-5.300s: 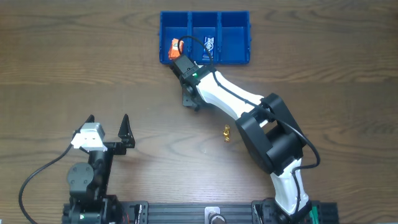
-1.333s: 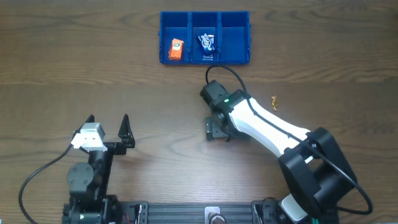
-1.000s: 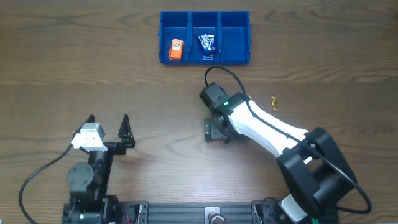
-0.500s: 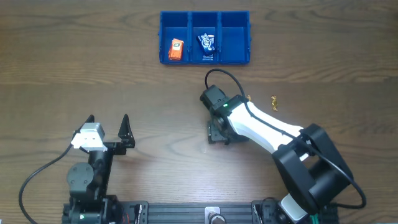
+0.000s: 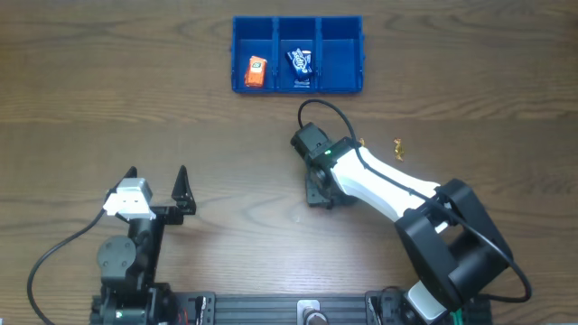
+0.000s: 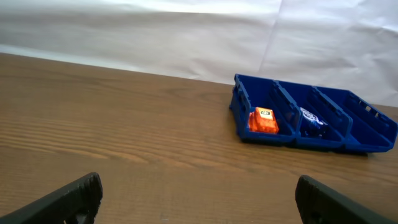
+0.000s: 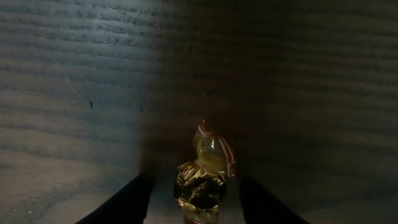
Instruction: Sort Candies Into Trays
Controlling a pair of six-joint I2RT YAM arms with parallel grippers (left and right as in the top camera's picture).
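Candies are lying in your blue three-compartment tray (image 5: pixel 334 88): an orange candy (image 5: pixel 256 71) in the left compartment and two blue-wrapped candies (image 5: pixel 301 63) in the middle one. Your right hand (image 5: pixel 318 193) is hanging open low over the surface (image 5: pixel 108 90), straddling a gold-wrapped candy (image 7: pixel 204 177) without touching it. Your left hand (image 5: pixel 157 190) is sitting open, well apart.

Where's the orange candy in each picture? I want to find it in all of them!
Top view: the orange wrapped candy lies in the left compartment of the blue plastic three-compartment tray.
Left wrist view: the same candy lies in the tray's end compartment, next to the one holding the blue-wrapped candies.
Right wrist view: not in it.
Shared landmark: the blue tray, seen in the top and left wrist views.
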